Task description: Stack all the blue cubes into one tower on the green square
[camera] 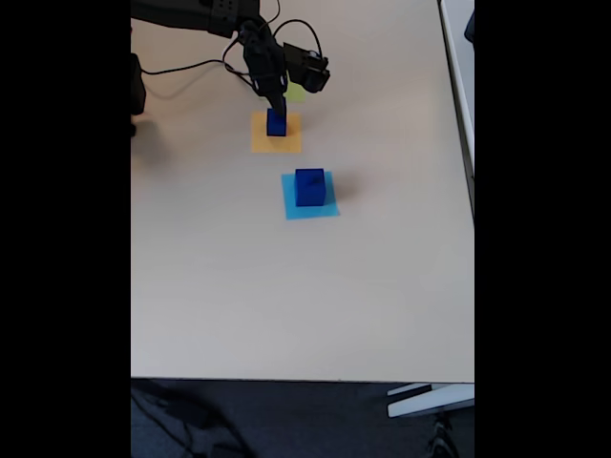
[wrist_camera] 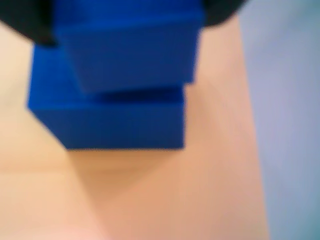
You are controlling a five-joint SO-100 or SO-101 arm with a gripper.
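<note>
On the pale desk (camera: 286, 286), a larger blue cube (camera: 309, 186) seen on a light blue square (camera: 329, 209), two smaller cubes (wrist_camera: 120, 100) stacked on an orange square (camera: 260, 141), green square (camera: 297, 93) glimpsed beyond, upper cube (wrist_camera: 135, 50) gripped by the fingers (camera: 275, 107).

Counting the cubes and paper squares

Three solid dark blue cubes: two stacked, the upper (wrist_camera: 132, 50) on the lower (wrist_camera: 107, 120), and one apart (camera: 309, 186). Three flat paper squares: one orange (camera: 276, 141), one light blue (camera: 310, 208), one yellow-green (camera: 297, 93).
</note>
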